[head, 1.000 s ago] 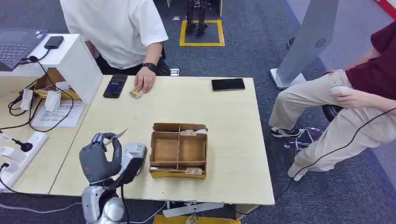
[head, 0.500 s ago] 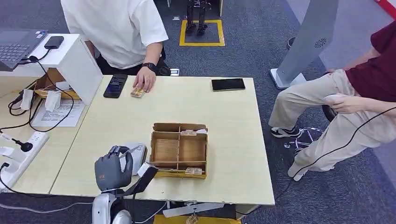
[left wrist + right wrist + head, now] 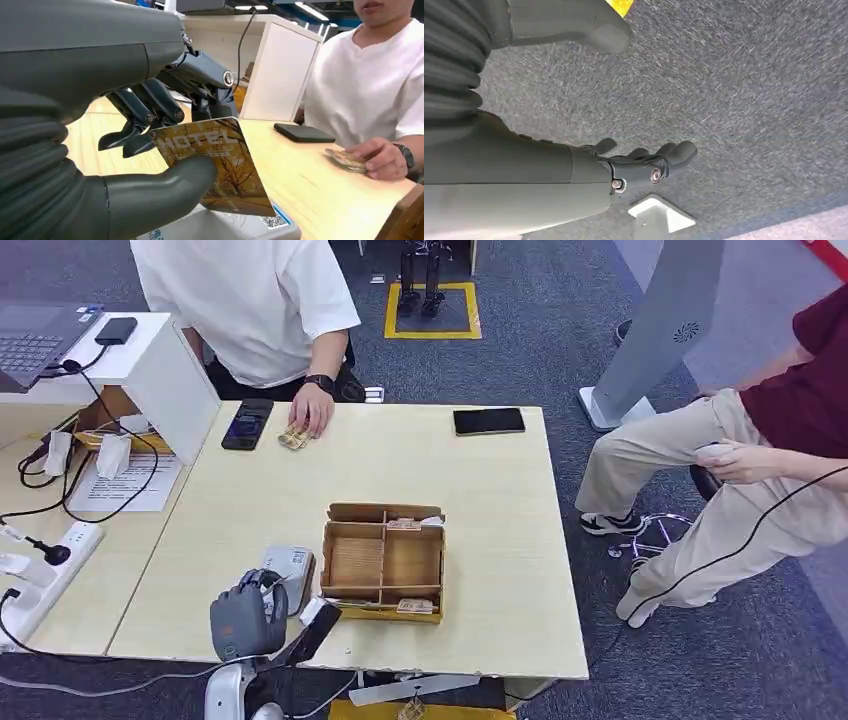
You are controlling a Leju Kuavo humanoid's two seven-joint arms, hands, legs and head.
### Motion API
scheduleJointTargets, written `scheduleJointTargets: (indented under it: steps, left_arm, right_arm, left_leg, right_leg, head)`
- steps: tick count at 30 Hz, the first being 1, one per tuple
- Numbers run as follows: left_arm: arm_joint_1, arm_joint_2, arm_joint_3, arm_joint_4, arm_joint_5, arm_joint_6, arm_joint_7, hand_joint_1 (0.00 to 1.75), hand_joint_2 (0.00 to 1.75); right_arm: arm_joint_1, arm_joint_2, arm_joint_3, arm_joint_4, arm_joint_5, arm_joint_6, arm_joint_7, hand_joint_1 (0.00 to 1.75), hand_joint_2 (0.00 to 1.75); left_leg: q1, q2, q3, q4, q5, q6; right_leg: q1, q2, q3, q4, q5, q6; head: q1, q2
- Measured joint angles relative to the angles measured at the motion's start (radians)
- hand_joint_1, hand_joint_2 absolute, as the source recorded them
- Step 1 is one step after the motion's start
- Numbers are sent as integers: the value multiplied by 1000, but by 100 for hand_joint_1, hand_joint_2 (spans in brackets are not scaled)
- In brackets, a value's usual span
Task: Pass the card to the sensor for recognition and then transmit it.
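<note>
Scanning step. The left hand [image 3: 150,150] pinched the card [image 3: 212,165] between its thick thumb, pressed on the printed face, and the dark fingers [image 3: 145,117] behind the card's upper edge; the other fingers were curled. The card, printed with autumn trees and the word "HOTEL", stood tilted just above the sensor [image 3: 235,225], a pale flat reader with a small square code label on its top. In the head view the left hand [image 3: 245,615] sat over the near end of the sensor [image 3: 290,565], just beside the divided cardboard box [image 3: 383,562] on the table [image 3: 480,490]. Whether the card's lower edge touched the sensor could not be settled from either view; it appeared to hang close over it.

To do this step well, the card was best brought flatter, its face parallel to the sensor's top and centred over it, then held steady long enough for a read. The pinch covered only one corner region, so a firm, even hold mattered: a push against the sensor could lever the card out of the fingers. The box wall stood near, and a sideways drift risked a knock.

The right hand [image 3: 644,165] hung over grey carpet with fingers loosely curled and nothing in them. A person in a white shirt [image 3: 240,300] rested a hand [image 3: 308,412] on a small stack of cards [image 3: 293,438] at the table's far edge, the likely place for the later handover.
</note>
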Motion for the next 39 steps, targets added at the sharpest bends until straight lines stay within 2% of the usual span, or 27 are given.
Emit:
scheduleJointTargets:
  steps: [4, 7, 16, 27, 29, 35, 39]
  left_arm:
    - [0, 0, 0, 0, 6, 0, -3, 175, 175]
    - [2, -1, 0, 0, 22, 0, -33, 175, 175]
    - [4, -7, 2, 0, 33, 1, -61, 175, 175]
    - [5, -11, 3, 0, 34, 1, -66, 175, 175]
    - [4, -11, 3, 0, 33, -1, -56, 175, 175]
    - [-16, 3, -28, 27, 26, -75, 58, 175, 175]
    - [-33, 16, -59, 53, 32, -113, 86, 175, 175]
  right_arm:
    - [0, 0, 3, 0, -6, 0, 0, 0, 175]
    - [-1, 0, 8, 0, -19, 0, -4, 0, 175]
    - [-1, 0, 9, 0, -24, 0, -12, 0, 175]
    - [-1, 0, 8, 0, -29, 0, -20, 0, 175]
    - [-1, 0, 8, 0, -33, 0, -21, 0, 175]
    - [-1, 0, 17, 0, -61, 0, -17, 0, 175]
    - [-1, 0, 26, 0, -71, 0, -17, 0, 175]
  left_leg:
    - [0, 0, 0, 0, 0, 0]
    - [0, 0, 0, 0, 0, 0]
    - [0, 0, 0, 0, 0, 0]
    - [0, 0, 0, 0, 0, 0]
    - [0, 0, 0, 0, 0, 0]
    - [0, 0, 1, 0, 0, 0]
    - [0, 0, 1, 0, 0, 0]
  right_leg:
    - [0, 0, 0, 0, 0, 0]
    - [0, 0, 0, 0, 0, 0]
    - [0, 0, 1, 0, 0, 0]
    - [0, 0, 1, 0, 0, 0]
    - [0, 0, 0, 0, 0, 0]
    - [0, 0, 1, 0, 0, 0]
    - [0, 0, 1, 0, 0, 0]
  head:
    - [0, 0]
    - [0, 0]
    - [0, 0]
    - [0, 0]
    - [0, 0]
    - [0, 0]
    - [0, 0]
